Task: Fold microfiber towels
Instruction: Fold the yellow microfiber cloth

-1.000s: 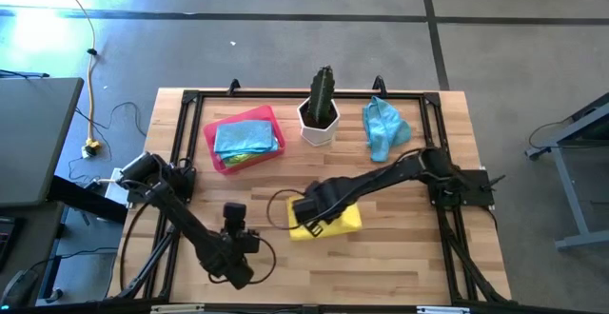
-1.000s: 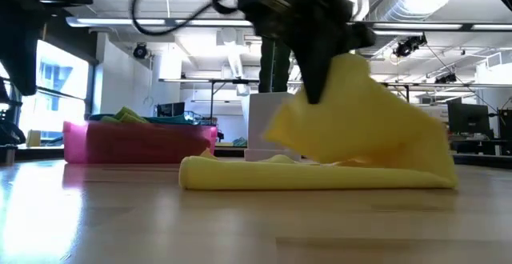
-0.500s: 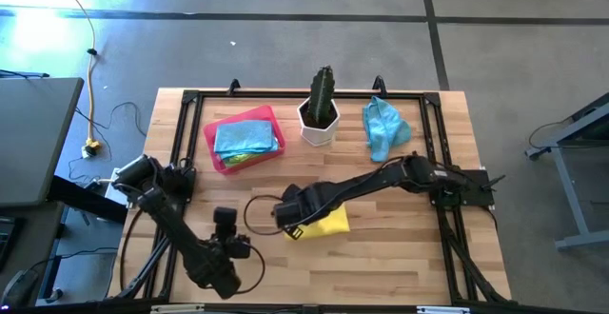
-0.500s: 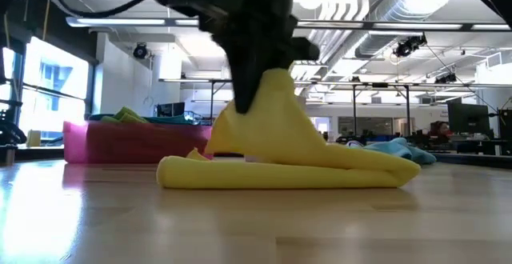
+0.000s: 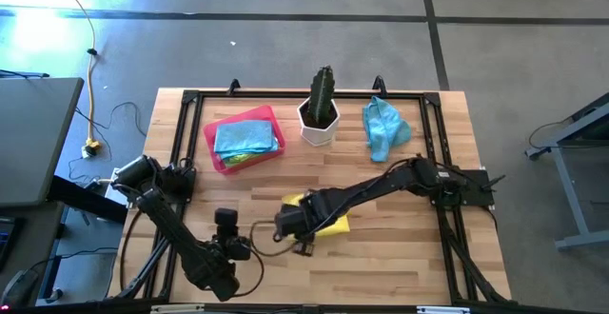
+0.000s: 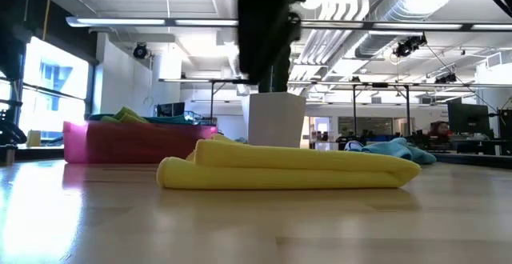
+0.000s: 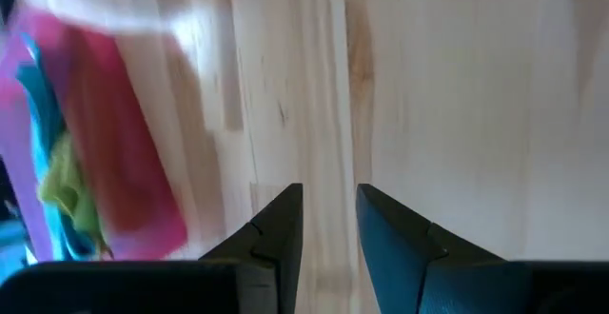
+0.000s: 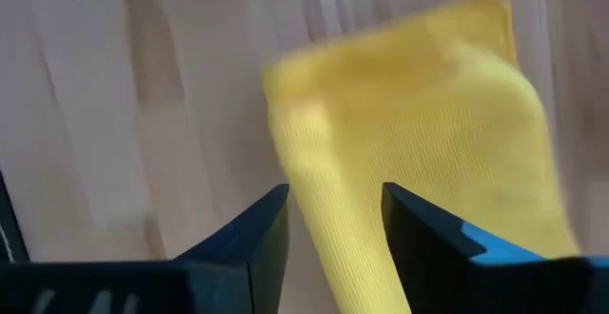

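Observation:
A yellow microfiber towel (image 6: 288, 168) lies folded flat on the wooden table near its middle, also seen in the high view (image 5: 333, 224). My right gripper (image 8: 335, 219) hovers just above the towel's left end, open, with nothing between its fingers. In the low view it is the dark shape (image 6: 268, 64) clear above the cloth. My left gripper (image 7: 329, 205) stands open by a narrow gap over bare wood near the table's near left (image 5: 228, 247). A crumpled light blue towel (image 5: 383, 128) lies at the far right.
A pink tray (image 5: 211, 143) at the far left holds blue and green towels (image 5: 245, 138). A cactus in a white pot (image 5: 321, 114) stands at the far middle. A black frame (image 5: 181, 133) runs around the table. Bare wood lies along the near edge.
My right gripper carried the yellow towel's raised layer toward the table's left edge, rolled its wrist, then opened and let go. The raised layer has dropped onto the lower one, so the towel now lies folded flat. My left gripper barely moved.

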Tool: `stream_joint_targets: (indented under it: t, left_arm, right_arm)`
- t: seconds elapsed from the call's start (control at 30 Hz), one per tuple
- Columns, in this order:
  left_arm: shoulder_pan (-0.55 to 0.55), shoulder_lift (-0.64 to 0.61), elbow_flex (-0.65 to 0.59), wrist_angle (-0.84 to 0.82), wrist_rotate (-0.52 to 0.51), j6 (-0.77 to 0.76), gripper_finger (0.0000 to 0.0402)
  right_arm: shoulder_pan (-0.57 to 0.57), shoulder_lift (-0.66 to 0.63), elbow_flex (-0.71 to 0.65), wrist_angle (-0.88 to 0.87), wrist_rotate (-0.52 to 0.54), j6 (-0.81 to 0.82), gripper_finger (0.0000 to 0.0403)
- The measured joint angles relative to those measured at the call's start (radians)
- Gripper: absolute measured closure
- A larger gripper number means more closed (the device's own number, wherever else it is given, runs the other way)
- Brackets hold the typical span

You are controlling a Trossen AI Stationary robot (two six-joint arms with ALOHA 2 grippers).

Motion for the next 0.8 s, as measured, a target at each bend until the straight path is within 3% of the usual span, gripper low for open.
stream_joint_targets:
  t: [0.1, 0.23, 0.47, 0.67, 0.8]
  left_arm:
    - [0.001, 0.0, 0.0, 0.081, -0.05, 0.076, 0.031]
    - [0.026, 0.0, 0.0, 0.235, -0.065, 0.208, 0.031]
    - [0.099, -0.001, -0.037, 0.409, -0.066, 0.33, 0.031]
    - [0.176, 0.0, -0.085, 0.631, 0.053, 0.526, 0.031]
    - [0.23, 0.0, -0.112, 0.776, 0.05, 0.655, 0.031]
  right_arm:
    - [0.026, -0.032, 0.0, -0.094, 0.037, -0.067, 0.0244]
    - [0.059, -0.048, 0.001, -0.199, 0.162, -0.107, 0.0253]
    - [0.085, -0.064, -0.084, -0.381, 0.339, -0.021, 0.0257]
    - [0.085, -0.219, -0.358, -0.317, 0.352, 0.106, 0.0257]
    - [0.089, -0.385, -0.606, -0.113, 0.332, 0.227, 0.0258]
